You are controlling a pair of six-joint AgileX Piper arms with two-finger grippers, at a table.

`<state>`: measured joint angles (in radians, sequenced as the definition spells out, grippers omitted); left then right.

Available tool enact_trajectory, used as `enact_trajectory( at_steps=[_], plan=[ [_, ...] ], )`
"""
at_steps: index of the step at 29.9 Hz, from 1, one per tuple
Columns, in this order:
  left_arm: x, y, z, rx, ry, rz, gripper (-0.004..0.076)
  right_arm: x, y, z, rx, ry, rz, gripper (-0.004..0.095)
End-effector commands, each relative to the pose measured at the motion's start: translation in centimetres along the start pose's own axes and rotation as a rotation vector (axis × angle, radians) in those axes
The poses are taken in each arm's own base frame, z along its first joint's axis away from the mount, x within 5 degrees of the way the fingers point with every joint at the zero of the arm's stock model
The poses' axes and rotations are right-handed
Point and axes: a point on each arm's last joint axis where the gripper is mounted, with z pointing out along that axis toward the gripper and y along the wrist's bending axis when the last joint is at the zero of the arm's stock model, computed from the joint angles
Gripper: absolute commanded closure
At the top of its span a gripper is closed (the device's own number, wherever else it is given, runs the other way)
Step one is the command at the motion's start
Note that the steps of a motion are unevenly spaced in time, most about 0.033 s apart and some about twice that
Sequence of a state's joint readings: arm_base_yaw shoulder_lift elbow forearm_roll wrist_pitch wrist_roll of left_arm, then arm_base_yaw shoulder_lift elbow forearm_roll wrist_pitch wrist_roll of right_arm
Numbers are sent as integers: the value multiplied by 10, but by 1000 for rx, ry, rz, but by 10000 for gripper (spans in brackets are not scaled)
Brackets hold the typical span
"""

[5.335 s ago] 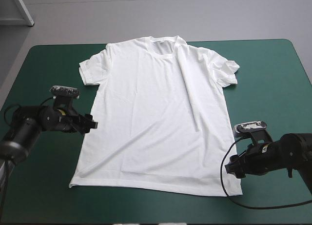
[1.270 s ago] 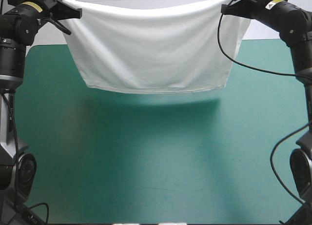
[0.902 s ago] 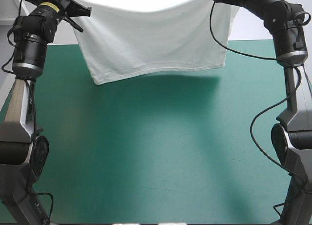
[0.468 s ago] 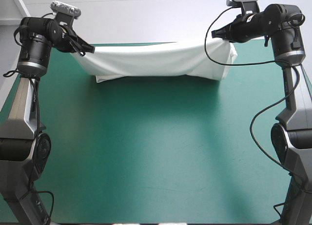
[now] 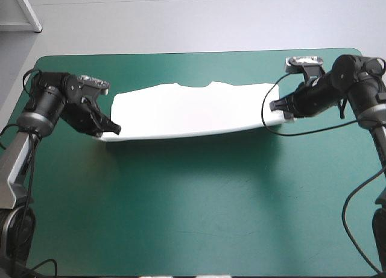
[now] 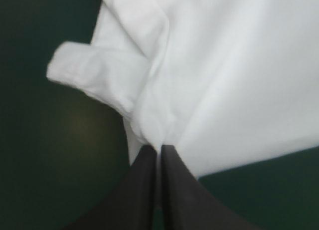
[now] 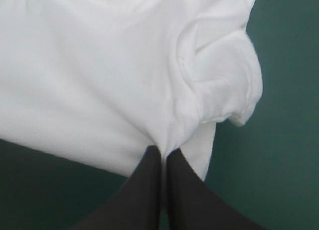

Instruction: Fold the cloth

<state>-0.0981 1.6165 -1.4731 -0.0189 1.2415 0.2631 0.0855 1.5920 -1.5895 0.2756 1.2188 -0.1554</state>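
Note:
The white T-shirt [image 5: 190, 109] lies stretched as a wide band across the far half of the teal-green table, its near edge held well above the cover. My left gripper [image 5: 114, 129] is shut on the T-shirt at its near left corner. My right gripper [image 5: 272, 106] is shut on the T-shirt at its right end. In the left wrist view the black fingers [image 6: 144, 182] meet on the T-shirt [image 6: 229, 80], a folded sleeve beside them. In the right wrist view my gripper [image 7: 163, 152] pinches the T-shirt [image 7: 89, 75], a rounded sleeve beside it.
Teal-green cover [image 5: 199, 205] stretches from the T-shirt to the table's near edge. A white furniture corner [image 5: 24, 9] stands beyond the table's far left corner.
Both grippers have come toward the near side with the T-shirt, from the far edge to well above the table. The hanging cloth now lies as a flatter band.

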Motion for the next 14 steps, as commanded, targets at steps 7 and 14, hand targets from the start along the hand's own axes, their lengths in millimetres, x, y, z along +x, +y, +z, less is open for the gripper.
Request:
enact_trajectory(
  at_steps=[7, 14],
  plan=[
    [83, -23, -7, 29, 99, -54, 705, 87, 0, 21, -23, 174, -4, 925],
    [109, -29, 7, 28, 115, -54, 704, 132, 3, 35, -75, 238, -47, 897]
  ],
)
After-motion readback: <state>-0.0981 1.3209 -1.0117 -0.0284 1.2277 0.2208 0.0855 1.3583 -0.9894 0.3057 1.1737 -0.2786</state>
